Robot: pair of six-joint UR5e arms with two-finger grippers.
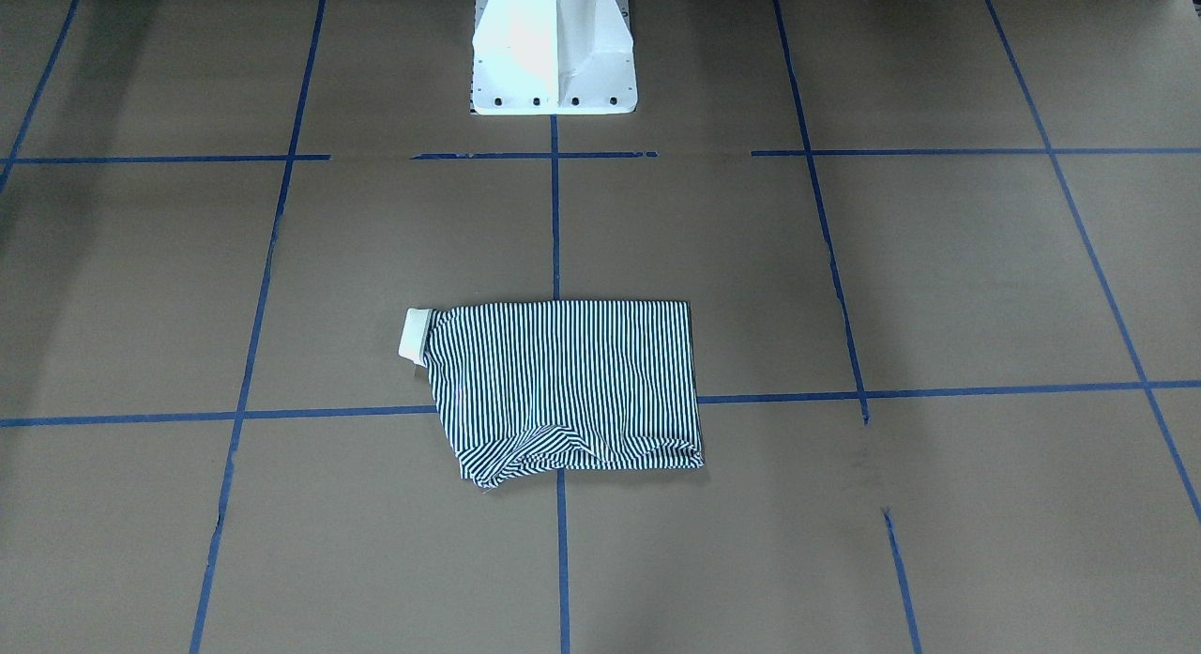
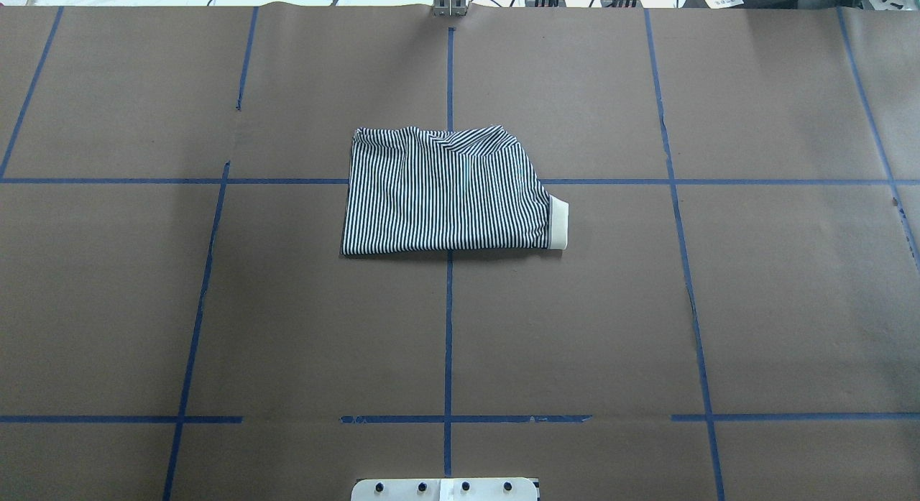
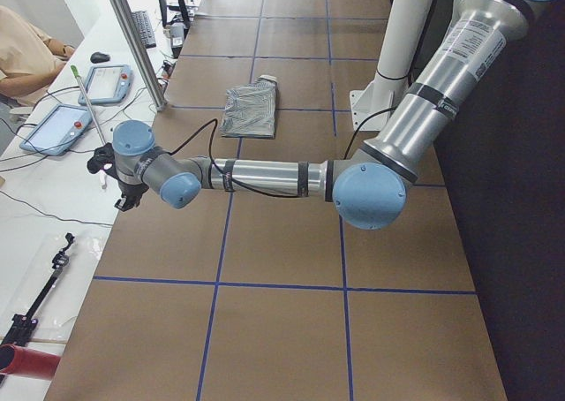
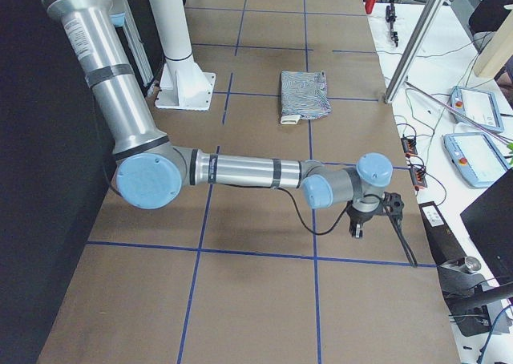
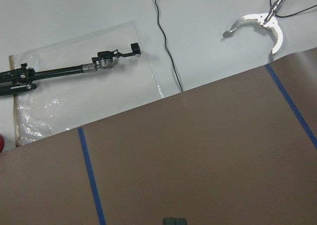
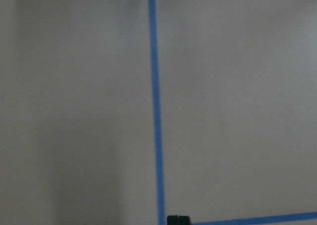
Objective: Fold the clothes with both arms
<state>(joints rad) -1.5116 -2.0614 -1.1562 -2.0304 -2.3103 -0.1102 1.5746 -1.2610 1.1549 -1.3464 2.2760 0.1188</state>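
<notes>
The clothes are one navy-and-white striped shirt (image 1: 563,387) (image 2: 445,192), lying folded into a rough rectangle in the middle of the brown table. Its cream collar (image 2: 558,224) pokes out on the robot's right. Both arms are stretched far out to the table's ends, away from the shirt (image 3: 252,109) (image 4: 304,93). My left gripper (image 3: 117,185) hangs over the table's edge by the white bench. Only its dark tips (image 5: 174,221) show in its wrist view, pressed together. My right gripper (image 4: 365,220) is low over bare table, its tips (image 6: 178,220) also together. Neither holds anything.
A white pedestal (image 1: 554,63) stands at the robot's side of the table. Blue tape lines (image 2: 448,328) grid the brown surface. The white bench beyond the edge carries a black tool (image 5: 74,69), a metal claw (image 5: 257,27) and teach pendants (image 3: 57,127). A seated person (image 3: 26,48) is there.
</notes>
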